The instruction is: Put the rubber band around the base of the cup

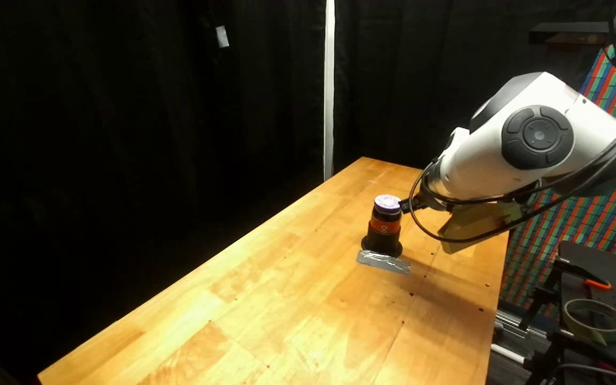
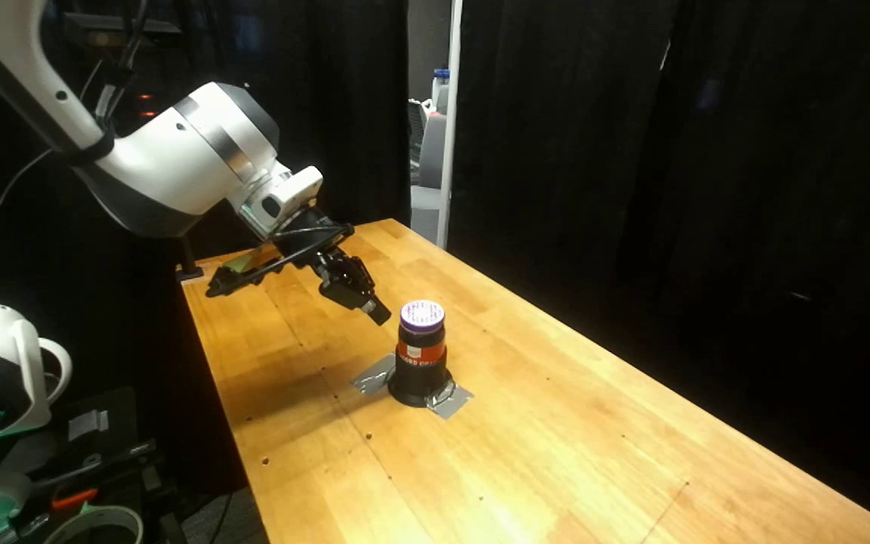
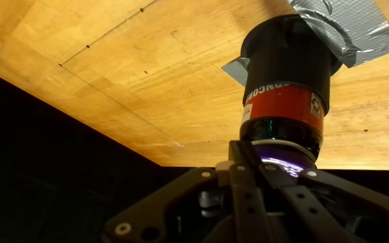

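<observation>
Hanging at a slant just beside the cup [image 2: 421,353], the gripper [image 2: 380,310] has its fingers [image 3: 241,152] drawn in narrow, tips together by our reading; whether they pinch anything, we cannot tell. We get a sliver of space between tips and cup in an exterior view, while from the wrist the fingers cover part of the purple-and-white top [image 2: 422,313]. And there stands the cup itself, upright on the wooden table [image 1: 286,299], orange-red band round its dark body. Down at the foot we have the wide black base [image 3: 285,50], grey tape [image 3: 360,37] lapping its rim and the wood. White arm [image 1: 479,160] above, dark curtains [image 1: 153,107] behind.
</observation>
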You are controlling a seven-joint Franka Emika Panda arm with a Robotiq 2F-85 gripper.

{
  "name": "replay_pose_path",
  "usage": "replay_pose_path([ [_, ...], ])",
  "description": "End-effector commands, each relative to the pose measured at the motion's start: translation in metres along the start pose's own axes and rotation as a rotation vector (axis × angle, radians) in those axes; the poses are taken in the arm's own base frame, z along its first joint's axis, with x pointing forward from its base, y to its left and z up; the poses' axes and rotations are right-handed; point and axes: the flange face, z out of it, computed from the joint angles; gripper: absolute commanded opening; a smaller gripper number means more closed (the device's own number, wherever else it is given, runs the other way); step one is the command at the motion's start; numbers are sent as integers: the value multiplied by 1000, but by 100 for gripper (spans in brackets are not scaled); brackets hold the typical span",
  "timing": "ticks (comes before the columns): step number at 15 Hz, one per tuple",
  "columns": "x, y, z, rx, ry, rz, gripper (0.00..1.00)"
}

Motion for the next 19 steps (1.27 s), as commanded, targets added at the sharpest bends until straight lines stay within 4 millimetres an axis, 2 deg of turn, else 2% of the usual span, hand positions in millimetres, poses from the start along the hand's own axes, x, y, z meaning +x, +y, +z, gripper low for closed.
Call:
replay_pose_path([
  [1, 1, 12, -12, 24, 31, 23, 3],
  [2, 6, 13, -17, 33, 24, 18, 3],
  [3, 12, 12, -24, 61, -2, -9, 28],
  [4, 18, 11, -31, 81, -23, -32, 29],
  [8, 34, -3, -65, 250, -138, -160, 58],
  [13, 36, -45, -113, 393, -282, -313, 95],
  [14, 37, -54, -125, 423, -316, -339, 99],
  [17, 43, -80, -164, 510, -429, -418, 100],
  [19, 60, -87, -198, 551, -505, -484, 100],
])
